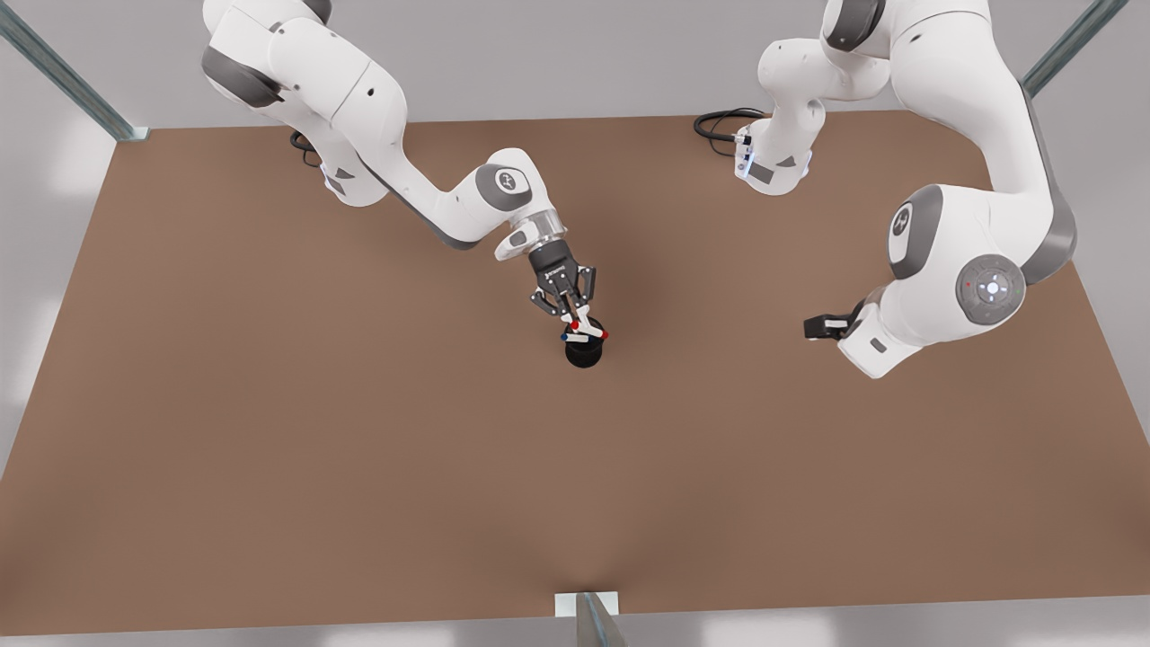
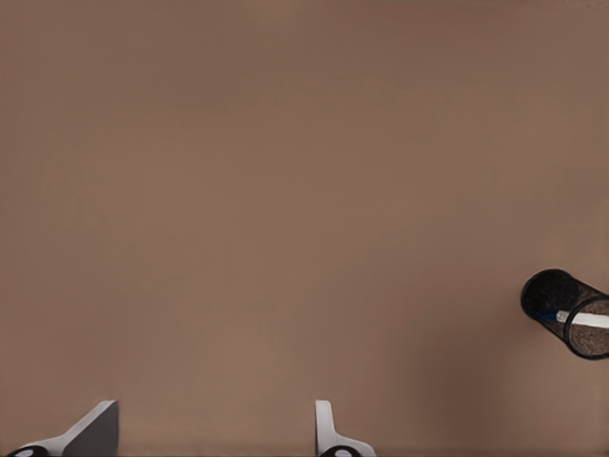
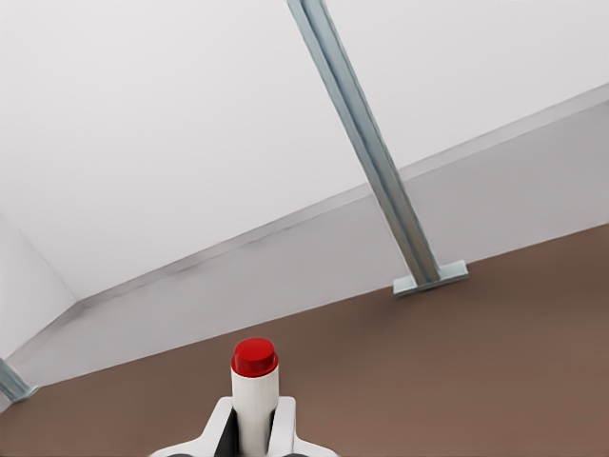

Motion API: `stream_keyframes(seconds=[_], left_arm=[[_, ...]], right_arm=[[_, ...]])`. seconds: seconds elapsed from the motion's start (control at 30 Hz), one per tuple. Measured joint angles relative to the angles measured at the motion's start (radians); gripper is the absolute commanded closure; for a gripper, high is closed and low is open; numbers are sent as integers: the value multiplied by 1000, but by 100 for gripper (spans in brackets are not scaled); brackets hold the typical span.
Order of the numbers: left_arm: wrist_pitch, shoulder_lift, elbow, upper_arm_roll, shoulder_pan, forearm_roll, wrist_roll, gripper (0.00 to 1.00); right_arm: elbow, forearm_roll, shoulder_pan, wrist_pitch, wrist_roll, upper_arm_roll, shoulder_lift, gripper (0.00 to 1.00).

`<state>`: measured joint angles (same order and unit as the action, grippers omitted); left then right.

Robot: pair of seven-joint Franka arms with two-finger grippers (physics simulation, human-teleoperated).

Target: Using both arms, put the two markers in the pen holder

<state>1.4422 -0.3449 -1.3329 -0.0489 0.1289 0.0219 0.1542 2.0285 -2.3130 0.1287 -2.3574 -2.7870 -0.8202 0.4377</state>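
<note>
While peering down from the front view, hard to split the tangle at mid-table: right gripper (image 1: 579,316) hanging right over the pen holder (image 1: 583,357), white sticks and red and blue dots bunched at the rim, too small to sort out. Can't tell there how deep anything sits.

Over to the right wrist view: fingers squeezed on the red marker (image 3: 254,381), red cap poking up between them, lower barrel hidden behind the pads.

Now the left wrist view: holder far off at the frame edge, partly cut off, with the blue marker (image 2: 590,320) as a white stick inside it, its far end lost past the border. Left gripper (image 2: 214,433) spread wide, nothing between the fingers, bare brown table (image 2: 285,190) below; waiting well apart at the front view's right, mostly hidden behind its own wrist.

Counting up: two markers, one holder, two grippers.
</note>
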Motion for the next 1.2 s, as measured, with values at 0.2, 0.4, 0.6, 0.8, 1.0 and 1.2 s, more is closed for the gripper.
stream_keyframes(seconds=[0.2,0.4,0.6,0.8,1.0,1.2], left_arm=[[-16,26,0,-2,4,2,26,0],[-38,29,0,-2,5,3,45,0],[-48,29,-3,-2,7,13,59,0],[-55,29,-7,-3,8,16,69,0],[-60,28,-8,-4,8,17,76,0],[-24,22,11,-6,41,-4,62,0]], right_arm=[[-4,-3,-19,-7,85,0,-2,76],[2,-33,-42,-32,197,-2,-12,76],[5,-61,-34,-32,286,-1,26,75],[69,-119,1,53,360,7,142,0],[-40,253,-248,116,513,-365,74,0],[-475,1345,-288,337,774,-269,-122,0]])
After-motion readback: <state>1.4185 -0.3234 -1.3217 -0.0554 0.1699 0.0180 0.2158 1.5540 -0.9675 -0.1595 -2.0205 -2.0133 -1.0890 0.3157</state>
